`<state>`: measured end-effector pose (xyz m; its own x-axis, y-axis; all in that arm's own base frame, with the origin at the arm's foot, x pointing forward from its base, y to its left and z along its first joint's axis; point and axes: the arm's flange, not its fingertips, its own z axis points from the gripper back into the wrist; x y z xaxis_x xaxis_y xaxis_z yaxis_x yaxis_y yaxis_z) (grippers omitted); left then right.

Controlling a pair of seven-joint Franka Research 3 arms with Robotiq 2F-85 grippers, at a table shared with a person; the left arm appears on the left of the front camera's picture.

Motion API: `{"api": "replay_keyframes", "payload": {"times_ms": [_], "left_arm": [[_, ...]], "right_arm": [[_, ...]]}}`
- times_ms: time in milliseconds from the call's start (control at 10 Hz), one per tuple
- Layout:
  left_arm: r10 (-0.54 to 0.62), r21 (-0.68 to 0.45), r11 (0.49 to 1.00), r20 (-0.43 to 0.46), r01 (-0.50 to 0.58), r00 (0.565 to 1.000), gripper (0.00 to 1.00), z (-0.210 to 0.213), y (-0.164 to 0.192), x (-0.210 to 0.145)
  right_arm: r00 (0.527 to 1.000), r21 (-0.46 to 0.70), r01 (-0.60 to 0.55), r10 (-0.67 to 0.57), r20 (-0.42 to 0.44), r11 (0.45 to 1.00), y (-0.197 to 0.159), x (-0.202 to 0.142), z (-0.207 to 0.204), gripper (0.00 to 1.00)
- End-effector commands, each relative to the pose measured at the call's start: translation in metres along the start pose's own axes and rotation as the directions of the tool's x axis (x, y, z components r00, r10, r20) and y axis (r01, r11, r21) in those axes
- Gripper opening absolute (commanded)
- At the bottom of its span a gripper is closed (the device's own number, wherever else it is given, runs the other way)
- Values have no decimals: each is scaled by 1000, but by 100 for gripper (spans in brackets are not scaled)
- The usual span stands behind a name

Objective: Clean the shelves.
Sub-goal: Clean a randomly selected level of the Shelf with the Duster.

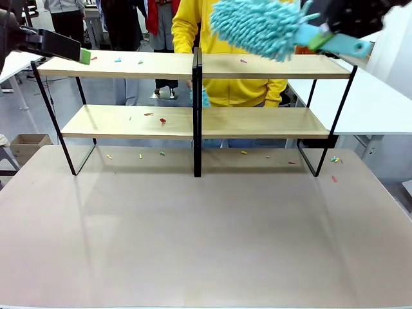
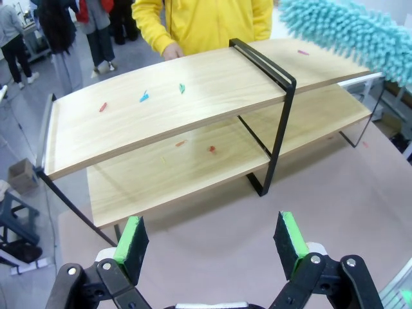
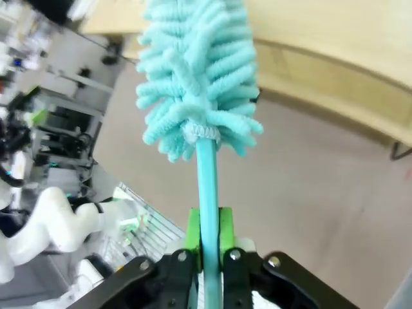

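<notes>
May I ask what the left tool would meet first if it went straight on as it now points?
Probably the shelves, at the lower board beside the black centre post; the left tool is open, depth unclear.

Open table (image 1: 193, 244) fronts the shelves (image 1: 257, 122); black centre post (image 1: 197, 129) divides each tier.

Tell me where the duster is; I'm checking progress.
Front view: the duster is over the shelves' top board, right of the centre post, held by the right gripper.

A person (image 1: 241, 90) in yellow stands opposite (cardboard box (image 1: 27, 145) far left).
</notes>
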<state>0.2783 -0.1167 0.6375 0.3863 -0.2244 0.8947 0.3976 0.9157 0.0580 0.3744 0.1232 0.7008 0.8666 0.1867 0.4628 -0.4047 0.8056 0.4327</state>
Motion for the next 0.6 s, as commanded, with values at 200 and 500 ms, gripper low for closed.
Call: {"api": "replay_keyframes", "payload": {"times_ms": [200,500], "left_arm": [[0,2,1000,2,0,1000,100,0,0,1],[0,2,1000,2,0,1000,100,0,0,1]], "right_arm": [[995,-215,77,-90,-50,973,11,13,-37,13],[992,-262,101,-118,-49,960,-2,15,-43,13]]}}
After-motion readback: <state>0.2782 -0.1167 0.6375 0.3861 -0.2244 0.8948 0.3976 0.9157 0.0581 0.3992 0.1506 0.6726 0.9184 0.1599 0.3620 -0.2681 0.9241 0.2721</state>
